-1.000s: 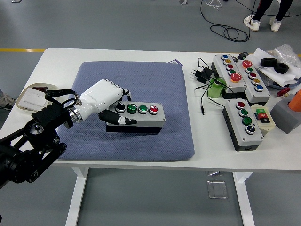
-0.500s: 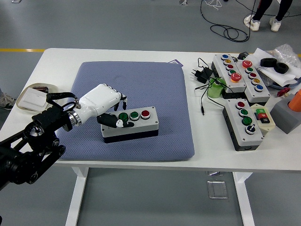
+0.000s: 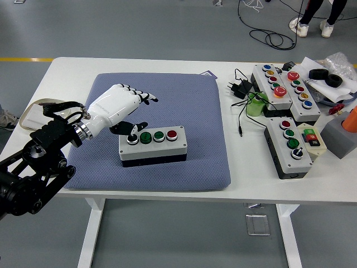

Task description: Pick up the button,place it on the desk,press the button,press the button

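Note:
A grey button box (image 3: 153, 146) with a black base lies flat on the blue pad (image 3: 184, 100). On its top are a black knob, two green buttons and a red one. My left hand (image 3: 133, 107), white with black fingertips, hovers just above and behind the box's left end. Its fingers (image 3: 146, 97) are spread and hold nothing, and the thumb points down toward the black knob. The right arm is out of view.
Three more grey button boxes (image 3: 290, 144) (image 3: 281, 89) and a small yellowish one lie on the right of the table beside a black charger with cables (image 3: 240, 89), a green object (image 3: 255, 106) and a grey block (image 3: 340, 137). A round dish (image 3: 39, 111) sits at the left edge.
My left hand set the button box down on the pad, let go of it, and rose up and back with its fingers spread. The box shifted left and now rests flat.

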Robot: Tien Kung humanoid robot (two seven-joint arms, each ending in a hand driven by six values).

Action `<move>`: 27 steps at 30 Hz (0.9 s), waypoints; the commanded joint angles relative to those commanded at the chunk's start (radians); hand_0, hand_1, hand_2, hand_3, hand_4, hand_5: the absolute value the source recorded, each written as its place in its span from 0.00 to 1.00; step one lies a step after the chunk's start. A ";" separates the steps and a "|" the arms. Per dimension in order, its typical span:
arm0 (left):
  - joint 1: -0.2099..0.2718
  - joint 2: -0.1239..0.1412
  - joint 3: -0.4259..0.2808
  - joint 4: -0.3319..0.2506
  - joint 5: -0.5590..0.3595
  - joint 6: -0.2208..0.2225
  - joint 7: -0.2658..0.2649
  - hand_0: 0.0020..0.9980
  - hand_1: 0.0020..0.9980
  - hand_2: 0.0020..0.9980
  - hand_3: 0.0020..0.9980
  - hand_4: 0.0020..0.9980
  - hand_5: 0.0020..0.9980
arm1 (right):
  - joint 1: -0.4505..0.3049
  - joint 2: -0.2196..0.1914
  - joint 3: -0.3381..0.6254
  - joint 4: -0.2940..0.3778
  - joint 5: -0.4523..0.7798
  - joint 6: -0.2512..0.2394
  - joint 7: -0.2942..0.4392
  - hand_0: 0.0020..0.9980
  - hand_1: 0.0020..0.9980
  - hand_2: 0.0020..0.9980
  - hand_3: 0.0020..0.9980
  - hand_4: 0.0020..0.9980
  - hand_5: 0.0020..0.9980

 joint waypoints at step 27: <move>0.049 0.098 -0.069 -0.478 -0.004 -0.537 0.218 0.12 0.07 0.11 0.86 0.38 0.00 | -0.001 -0.003 -0.009 0.000 0.011 0.001 0.002 0.63 0.44 0.62 0.56 0.31 0.23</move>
